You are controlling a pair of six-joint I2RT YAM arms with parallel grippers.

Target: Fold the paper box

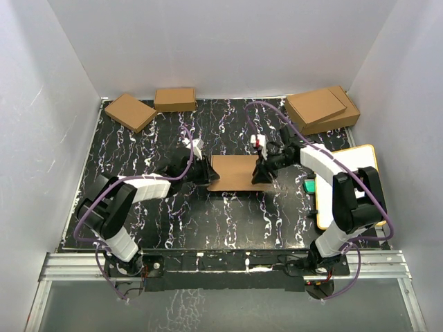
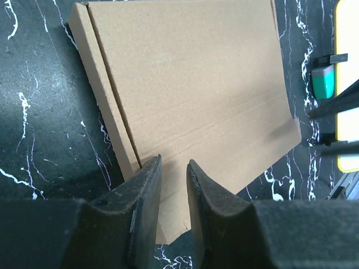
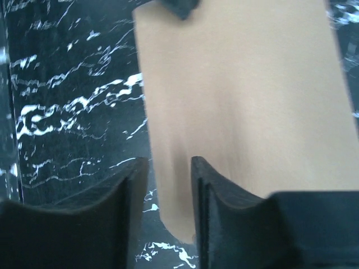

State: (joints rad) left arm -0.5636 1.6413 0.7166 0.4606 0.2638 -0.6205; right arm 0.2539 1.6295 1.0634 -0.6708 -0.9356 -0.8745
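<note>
Both equally near: left claw (image 2: 173, 163), right claw (image 3: 168, 161), slightly spread, straddling opposite ends of paper box (image 2: 196, 84); long axis running claw to claw.

A: Where does the top camera sit?
B: High at the near edge, tilted down over the whole table (image 1: 228, 221).
A: And the wrist cameras?
B: Each looks out close over its own jaws, facing inward from opposite ends of the paper box (image 1: 232, 173). All three views share that cardboard.
</note>
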